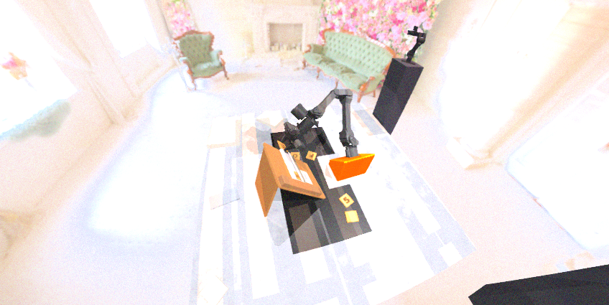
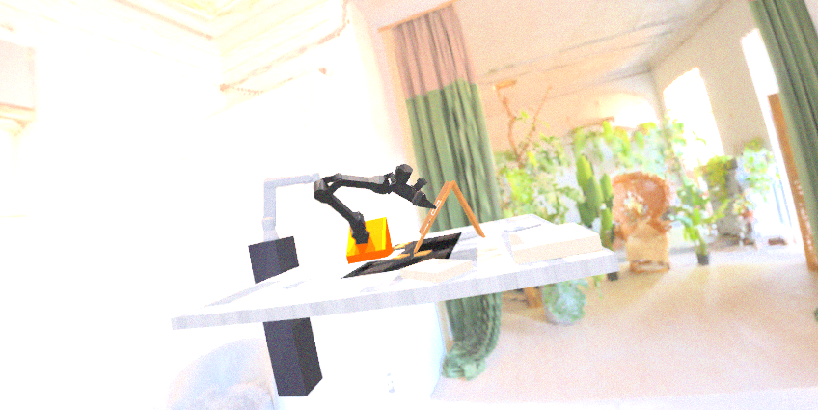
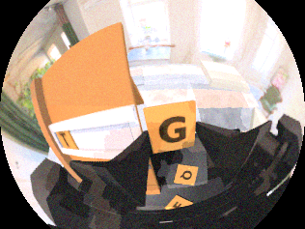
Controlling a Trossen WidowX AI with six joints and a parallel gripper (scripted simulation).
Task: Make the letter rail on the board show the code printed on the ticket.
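Observation:
My gripper (image 1: 284,143) (image 2: 433,206) (image 3: 172,129) is shut on the G tile (image 1: 281,145) (image 3: 172,128), which stands upright and faces the wrist camera. It is raised above the mat, just right of the rail's near end in the wrist view and apart from it. The tilted orange board (image 1: 265,179) (image 2: 469,210) (image 3: 92,76) bears the white rail (image 3: 103,139). A T tile (image 3: 66,139) sits toward the rail's far end. A Q-like tile (image 3: 185,174) and a partly hidden tile (image 3: 179,203) lie below. An S tile (image 1: 346,199) and an unreadable tile (image 1: 351,217) lie apart. No ticket text is readable.
The dark mat (image 1: 309,236) lies under the board and loose tiles. The arm's orange base block (image 1: 351,169) (image 2: 367,245) stands beside the mat. Pale flat blocks (image 2: 556,243) (image 2: 438,269) lie on the counter (image 2: 343,299). A second arm stands on a black pillar (image 1: 396,94) (image 2: 291,355).

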